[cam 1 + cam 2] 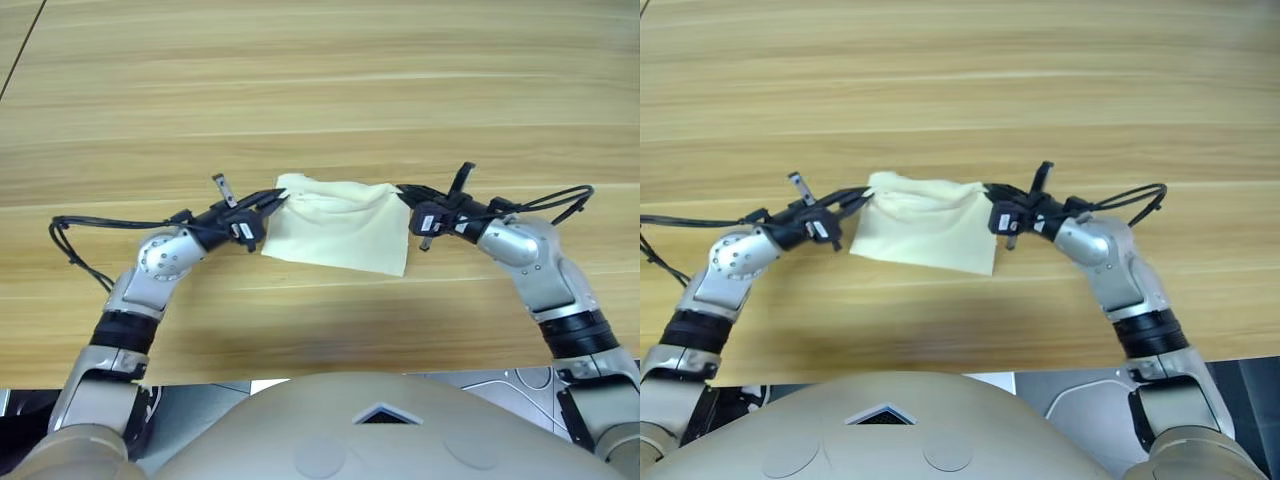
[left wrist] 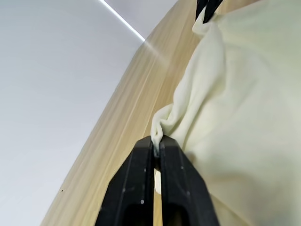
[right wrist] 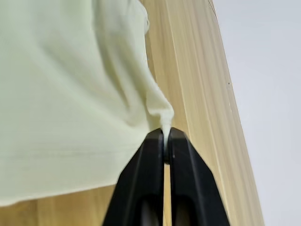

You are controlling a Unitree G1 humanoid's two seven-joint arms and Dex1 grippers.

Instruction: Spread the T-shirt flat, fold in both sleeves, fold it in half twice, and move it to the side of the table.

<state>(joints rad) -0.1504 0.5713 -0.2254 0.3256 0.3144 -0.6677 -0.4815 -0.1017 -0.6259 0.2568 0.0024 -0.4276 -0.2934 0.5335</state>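
The pale yellow T-shirt, folded down to a small panel, hangs stretched between the two grippers above the wooden worktop, its free edge apparently resting on the wood. The left gripper and right gripper are each clamped tight on a bunched corner of cloth. The fabric looks light and limp and would likely sag or unfold, so a pinch through every layer at the corners seems the safest hold.
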